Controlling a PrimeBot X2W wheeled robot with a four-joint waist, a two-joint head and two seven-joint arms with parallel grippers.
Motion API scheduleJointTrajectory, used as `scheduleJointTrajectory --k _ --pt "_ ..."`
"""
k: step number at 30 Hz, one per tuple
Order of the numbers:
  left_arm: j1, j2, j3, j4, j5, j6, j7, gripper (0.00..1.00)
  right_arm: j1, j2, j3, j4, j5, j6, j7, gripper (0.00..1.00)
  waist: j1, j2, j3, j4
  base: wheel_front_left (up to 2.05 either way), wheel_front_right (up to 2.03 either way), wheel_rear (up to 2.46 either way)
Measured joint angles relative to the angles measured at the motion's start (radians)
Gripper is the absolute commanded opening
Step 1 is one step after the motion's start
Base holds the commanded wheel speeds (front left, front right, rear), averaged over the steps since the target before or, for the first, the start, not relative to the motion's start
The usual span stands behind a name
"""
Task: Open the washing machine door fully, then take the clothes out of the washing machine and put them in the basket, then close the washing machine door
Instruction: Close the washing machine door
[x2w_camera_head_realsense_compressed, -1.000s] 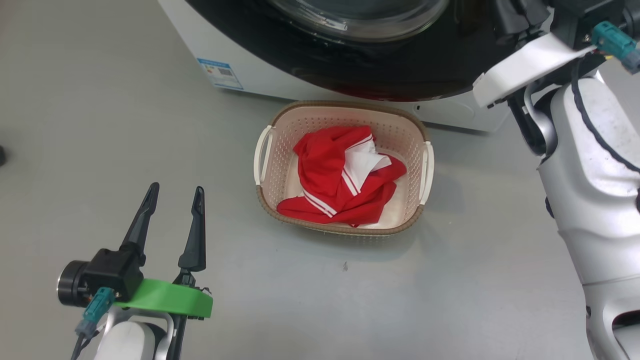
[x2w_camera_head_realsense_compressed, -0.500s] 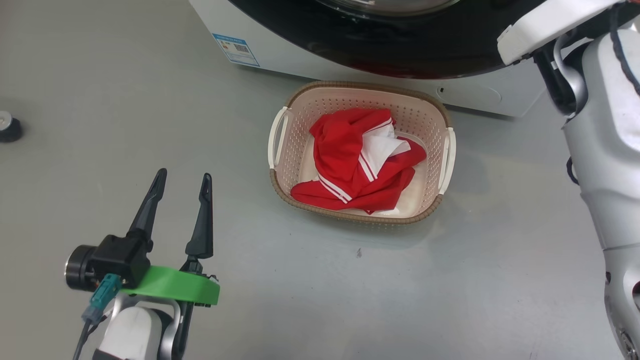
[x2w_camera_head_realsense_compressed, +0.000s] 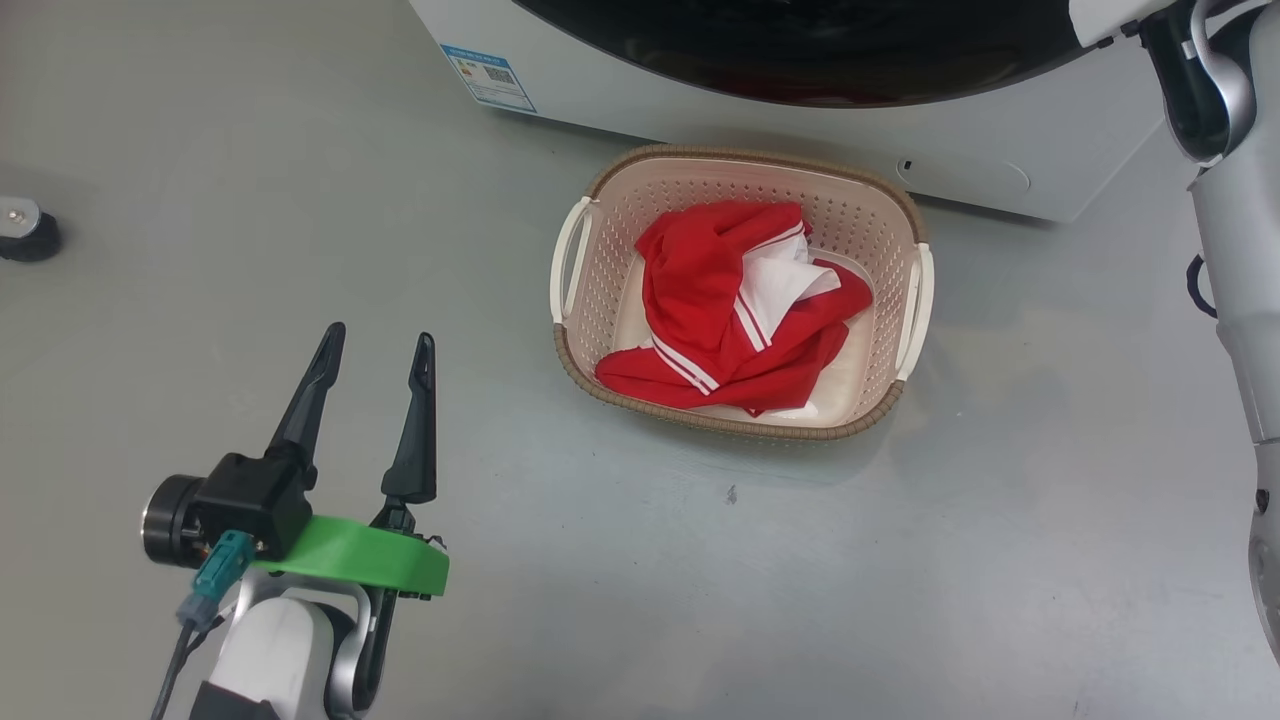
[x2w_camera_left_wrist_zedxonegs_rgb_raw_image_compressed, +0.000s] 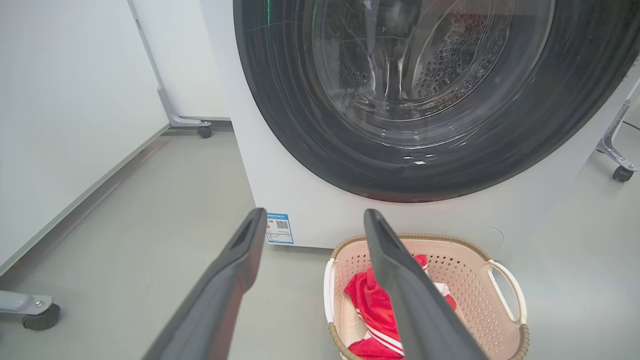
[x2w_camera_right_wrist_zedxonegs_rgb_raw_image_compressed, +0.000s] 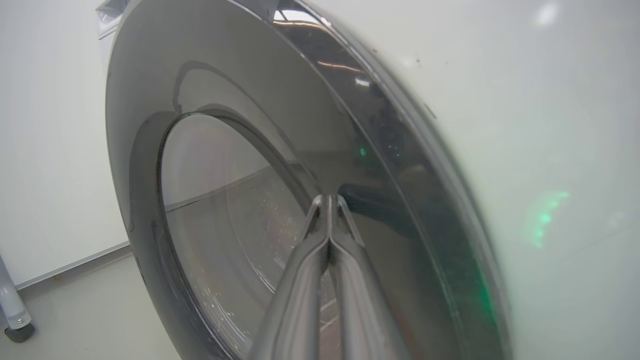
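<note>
Head view, left to right. Far left edge: small black round object (x2w_camera_head_realsense_compressed: 25, 232) on the grey floor (x2w_camera_head_realsense_compressed: 200, 200), well apart from everything else. Lower left: left gripper (x2w_camera_head_realsense_compressed: 380, 335) with a green collar (x2w_camera_head_realsense_compressed: 350, 565) behind it. Its fingers (x2w_camera_head_realsense_compressed: 292, 430) are spread wide, hold nothing and hover over bare floor. Top, left of centre: blue sticker (x2w_camera_head_realsense_compressed: 488, 76) on the white washing machine (x2w_camera_head_realsense_compressed: 1000, 150), whose front runs along the top edge. The door (x2w_camera_head_realsense_compressed: 800, 50) shows as a glossy black arc. Centre: basket (x2w_camera_head_realsense_compressed: 735, 425) on the floor just in front of the machine, below the door's lower edge. The clothes (x2w_camera_head_realsense_compressed: 700, 290), red with white stripes and a white panel, lie bunched inside the basket. Right edge: right arm (x2w_camera_head_realsense_compressed: 1235, 300), pale, rising out of frame toward the machine.

Left wrist view: door sits flush in the machine front, shut. The steel drum (x2w_camera_left_wrist_zedxonegs_rgb_raw_image_compressed: 450, 65) is visible through the glass. Basket with the red fabric sits at lower right, partly behind one spread finger.

Right wrist view: right gripper (x2w_camera_right_wrist_zedxonegs_rgb_raw_image_compressed: 328, 200), fingers pressed together with nothing between them. The tips are at the door's black rim, beside the glass bowl (x2w_camera_right_wrist_zedxonegs_rgb_raw_image_compressed: 225, 225). Whether they touch the rim cannot be told.
</note>
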Motion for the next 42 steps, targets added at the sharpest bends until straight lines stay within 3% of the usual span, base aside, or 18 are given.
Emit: scheduleJointTrajectory --k 23,35,36,37,38,39,40,41,42 --pt "-0.037 -0.004 0.024 0.025 0.026 -0.007 0.000 1.00 -0.013 0.024 0.035 0.112 0.014 -0.002 -0.053 0.00 0.0000 0.0000 -0.034 -0.012 0.00 0.00 0.00" --pt "-0.032 -0.004 0.050 0.035 0.031 -0.007 0.000 1.00 0.154 0.081 0.069 0.110 0.054 -0.002 -0.068 0.00 -0.0001 0.0000 -0.090 -0.076 0.00 0.00 0.00" --pt "-0.030 -0.004 0.053 0.036 0.034 -0.007 0.000 1.00 0.169 0.083 0.068 0.109 0.055 -0.002 -0.068 0.13 0.0000 0.0000 -0.095 -0.083 0.00 0.00 0.00" --pt "-0.028 -0.003 0.056 0.038 0.034 -0.007 0.000 1.00 0.184 0.087 0.066 0.109 0.060 -0.002 -0.068 0.38 0.0000 0.0000 -0.101 -0.089 0.00 0.00 0.00" --pt "-0.023 -0.003 0.057 0.039 0.034 -0.007 0.000 1.00 0.200 0.092 0.062 0.109 0.062 -0.002 -0.068 0.49 0.0000 0.0000 -0.107 -0.096 0.00 0.00 0.00" --pt "-0.018 -0.003 0.057 0.043 0.034 -0.007 0.000 1.00 0.218 0.095 0.055 0.107 0.063 -0.002 -0.068 0.73 0.0000 0.0000 -0.114 -0.102 0.00 0.00 0.00" --pt "-0.012 -0.003 0.056 0.045 0.035 -0.007 0.000 1.00 0.238 0.097 0.044 0.097 0.065 -0.002 -0.068 0.88 -0.0001 0.0000 -0.121 -0.108 0.00 0.00 0.00" --pt "-0.008 -0.002 0.056 0.046 0.035 -0.007 0.000 1.00 0.257 0.098 0.036 0.088 0.072 -0.002 -0.068 0.99 -0.0001 0.0000 -0.128 -0.114 0.00 0.00 0.00" --pt "-0.005 -0.002 0.057 0.046 0.035 -0.007 0.000 1.00 0.275 0.099 0.032 0.079 0.076 -0.002 -0.068 1.00 -0.0001 0.0000 -0.134 -0.120 0.00 0.00 0.00"
